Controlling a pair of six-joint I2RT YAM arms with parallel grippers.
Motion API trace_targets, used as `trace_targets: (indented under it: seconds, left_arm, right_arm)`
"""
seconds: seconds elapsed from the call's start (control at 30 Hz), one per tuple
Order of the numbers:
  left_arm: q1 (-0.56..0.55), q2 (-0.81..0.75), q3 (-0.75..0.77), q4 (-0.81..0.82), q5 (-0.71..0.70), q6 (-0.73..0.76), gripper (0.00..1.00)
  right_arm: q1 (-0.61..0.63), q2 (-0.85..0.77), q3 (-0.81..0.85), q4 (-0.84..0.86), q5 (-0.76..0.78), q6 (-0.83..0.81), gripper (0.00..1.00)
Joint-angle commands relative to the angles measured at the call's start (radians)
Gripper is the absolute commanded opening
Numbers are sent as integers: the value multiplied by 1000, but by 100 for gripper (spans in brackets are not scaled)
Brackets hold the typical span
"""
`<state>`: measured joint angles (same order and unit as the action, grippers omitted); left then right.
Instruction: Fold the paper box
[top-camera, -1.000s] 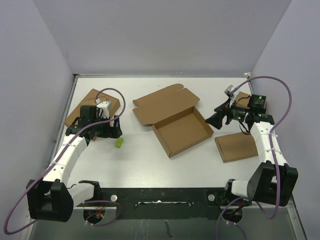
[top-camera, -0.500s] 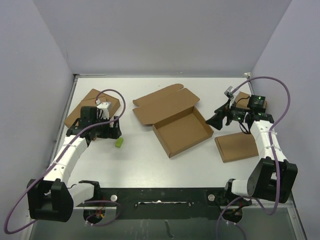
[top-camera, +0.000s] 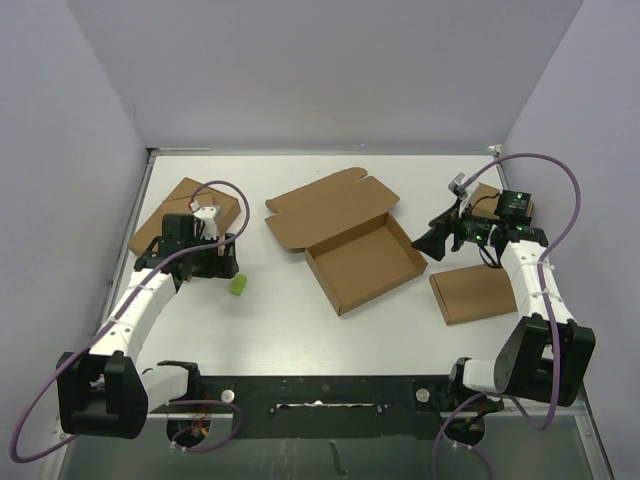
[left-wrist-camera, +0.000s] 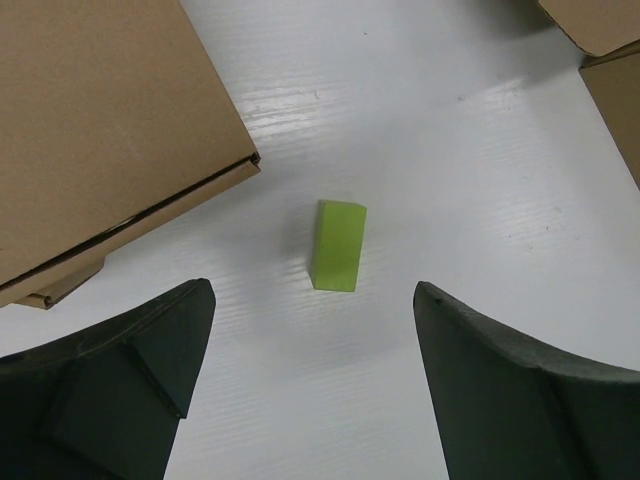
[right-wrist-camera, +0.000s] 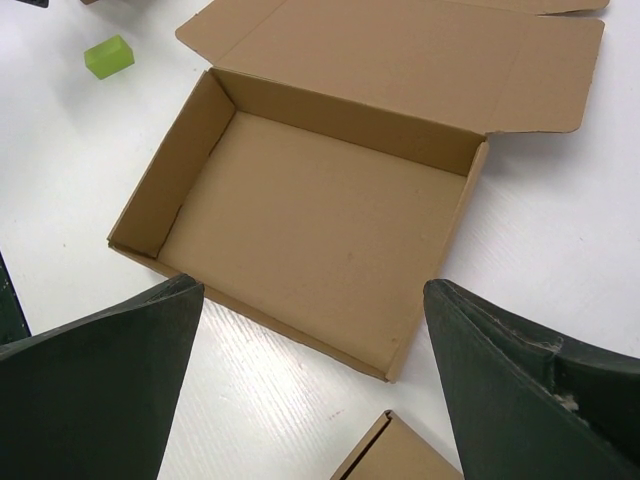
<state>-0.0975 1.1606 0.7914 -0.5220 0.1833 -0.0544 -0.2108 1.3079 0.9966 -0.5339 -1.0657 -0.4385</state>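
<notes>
Right gripper (top-camera: 428, 240) hangs with jaws spread wide and empty just off the right edge of the paper box (top-camera: 365, 262). The box sits at the centre of the top view, tray walls up and lid laid flat toward the upper left. The right arm reaches up the right side and bends inward at the wrist, above a flat brown box (top-camera: 472, 292). At centre left, well apart from the paper box, the left gripper (top-camera: 224, 264) also stands open, touching nothing, with a green block (top-camera: 239, 285) just beyond its fingertips.
</notes>
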Motion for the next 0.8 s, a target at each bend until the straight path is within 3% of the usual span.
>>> trace_targets:
  seconds: [0.0,0.47,0.77]
  left_arm:
    - [4,-11,13,53,-36,34,78]
    - [-59,15,-3,72,-52,137,64]
    - [-116,143,-17,99,-77,139,59]
  right_arm:
    - [-11,-2,17,4,-2,-19,98]
    - [-23,-15,17,4,7,-11,98]
    - [-25,-21,14,9,-4,1,98]
